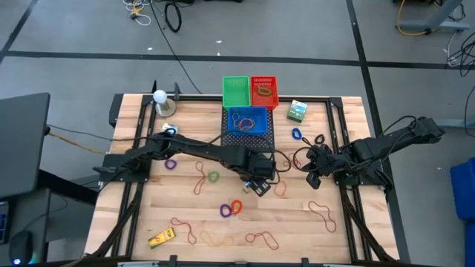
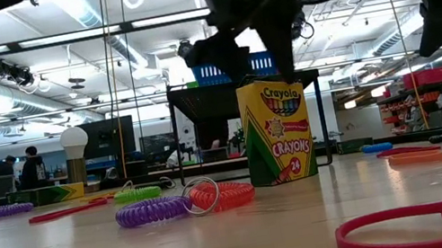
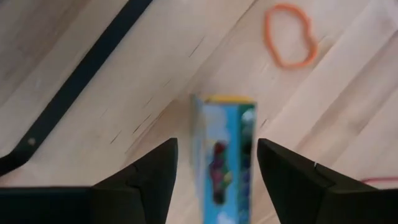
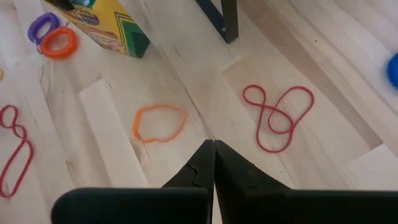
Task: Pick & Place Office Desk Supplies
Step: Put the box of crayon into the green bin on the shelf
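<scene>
The step in hand looks like the pick of the crayon box (image 2: 277, 131), which stands upright on the wooden bench (image 1: 148, 215) near its middle, just in front of the black mesh box (image 1: 248, 133) that bears the green bin (image 1: 236, 91), red bin (image 1: 263, 91) and blue bin (image 1: 247, 119). The left tool (image 3: 216, 171) hangs right over the box, its fingers spread wide to either side of the top and holding nothing. The right tool (image 4: 214, 163) waits to the right with its fingers pressed together and empty, above loose rubber bands such as an orange band (image 4: 159, 122). The next move, I judge, calls for a straight descent so both fingers bracket the box's broad faces, then a firm close without tipping it.
</scene>
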Controlling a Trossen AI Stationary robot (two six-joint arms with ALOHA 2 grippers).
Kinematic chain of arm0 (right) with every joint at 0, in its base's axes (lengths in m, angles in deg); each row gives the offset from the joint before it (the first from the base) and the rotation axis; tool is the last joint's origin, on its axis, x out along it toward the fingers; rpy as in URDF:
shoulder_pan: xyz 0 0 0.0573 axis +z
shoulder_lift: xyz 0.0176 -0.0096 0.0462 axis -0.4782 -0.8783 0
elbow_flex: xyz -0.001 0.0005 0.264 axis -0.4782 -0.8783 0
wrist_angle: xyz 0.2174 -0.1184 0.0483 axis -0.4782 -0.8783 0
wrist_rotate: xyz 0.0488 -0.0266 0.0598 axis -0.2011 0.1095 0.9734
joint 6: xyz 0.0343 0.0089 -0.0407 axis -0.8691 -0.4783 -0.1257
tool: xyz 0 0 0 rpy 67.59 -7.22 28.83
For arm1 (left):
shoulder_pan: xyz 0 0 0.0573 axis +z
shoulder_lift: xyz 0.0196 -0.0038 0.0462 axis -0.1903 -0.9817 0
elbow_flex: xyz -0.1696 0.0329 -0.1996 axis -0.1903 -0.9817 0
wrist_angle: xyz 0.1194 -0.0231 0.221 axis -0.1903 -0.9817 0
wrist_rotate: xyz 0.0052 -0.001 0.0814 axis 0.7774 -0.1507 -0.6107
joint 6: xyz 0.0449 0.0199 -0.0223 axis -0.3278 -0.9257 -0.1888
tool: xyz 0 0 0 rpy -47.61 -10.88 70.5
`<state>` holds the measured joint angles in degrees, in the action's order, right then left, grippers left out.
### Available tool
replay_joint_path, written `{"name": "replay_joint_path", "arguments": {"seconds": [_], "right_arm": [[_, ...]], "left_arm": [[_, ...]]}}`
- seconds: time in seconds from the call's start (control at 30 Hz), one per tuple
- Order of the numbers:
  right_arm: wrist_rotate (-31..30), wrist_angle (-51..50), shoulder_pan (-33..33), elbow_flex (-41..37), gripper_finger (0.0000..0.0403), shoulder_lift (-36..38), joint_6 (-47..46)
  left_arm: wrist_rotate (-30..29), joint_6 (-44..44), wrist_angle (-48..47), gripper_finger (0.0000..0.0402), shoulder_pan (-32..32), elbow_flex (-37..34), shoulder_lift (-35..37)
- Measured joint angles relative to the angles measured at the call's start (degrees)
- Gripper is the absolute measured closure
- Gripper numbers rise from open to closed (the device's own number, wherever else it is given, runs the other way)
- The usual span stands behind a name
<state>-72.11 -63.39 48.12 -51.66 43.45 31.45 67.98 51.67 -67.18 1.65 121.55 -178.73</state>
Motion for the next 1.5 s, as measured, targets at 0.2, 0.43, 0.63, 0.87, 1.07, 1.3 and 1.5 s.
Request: {"name": "replay_joint_path", "arguments": {"seconds": [0.2, 0.43, 0.63, 0.87, 1.07, 1.3, 1.5], "right_arm": [[-0.7, 0.0, 0.0, 0.0, 0.0394, 0.0, 0.0], [-0.8, 0.0, 0.0, 0.0, 0.0394, 0.0, 0.2], [-1.0, 0.0, 0.0, 0.0, 0.0394, 0.0, 0.2], [-1.0, 0.0, 0.0, 0.0, 0.0394, 0.0, 0.2], [-0.9, 0.0, 0.0, 0.0, 0.0394, 0.0, 0.2], [-0.9, 0.0, 0.0, 0.0, 0.0394, 0.0, 0.2], [-0.9, 0.4, -0.4, 0.0, 0.0394, -0.1, -0.1]], "left_arm": [[0.0, -0.8, -1.9, 0.0204, -0.1, 0.0, -0.8], [1.2, -4.2, -2.9, 0.0237, -0.4, 0.0, -1.6], [1.1, -7.7, -3.6, 0.0277, -0.5, 0.0, -1.6], [1.4, -15.2, -5.3, 0.0308, -0.5, -0.1, 0.8], [-1.9, -23.3, -5.8, 0.0310, -0.7, -0.1, 9.9], [-13.8, -28.5, -4.7, 0.0311, 0.1, 0.0, 25.2], [-17.5, -36.7, -1.1, 0.0312, 9.9, 0.0, 36.0]]}}
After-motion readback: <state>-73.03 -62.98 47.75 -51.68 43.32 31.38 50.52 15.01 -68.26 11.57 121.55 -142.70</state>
